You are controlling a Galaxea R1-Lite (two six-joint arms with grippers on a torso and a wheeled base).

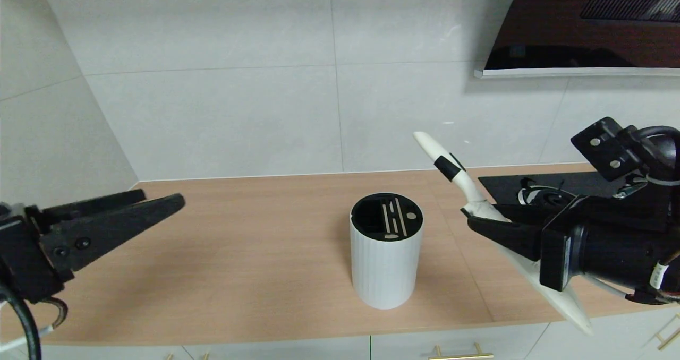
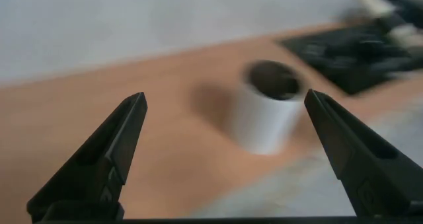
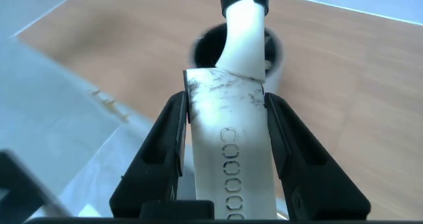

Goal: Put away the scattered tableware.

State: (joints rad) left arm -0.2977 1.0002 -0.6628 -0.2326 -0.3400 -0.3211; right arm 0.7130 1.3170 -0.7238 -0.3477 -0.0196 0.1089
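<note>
Wood-grain tabletop (image 1: 239,254), head view: a white ribbed cylindrical holder (image 1: 386,270) stands upright near the middle, its dark slotted top facing up. Left tool (image 1: 162,199) hangs over the tabletop's left side, well apart from the holder, fingers spread and empty. Right tool (image 1: 481,219) sits to the holder's right, clamped on a white utensil (image 1: 470,190); the handle with its black band tilts up and toward the holder, the broad end points down past the tabletop's front edge. A black hob (image 1: 504,185) lies behind it.

Left wrist view: left tool (image 2: 225,98) wide apart, nothing between its fingers; holder (image 2: 264,118) ahead on the tabletop (image 2: 172,131), hob (image 2: 350,59) beyond.

Right wrist view: right tool (image 3: 226,102) grips the utensil (image 3: 231,151) by its flat part; the holder (image 3: 206,49) shows beyond the handle.
</note>
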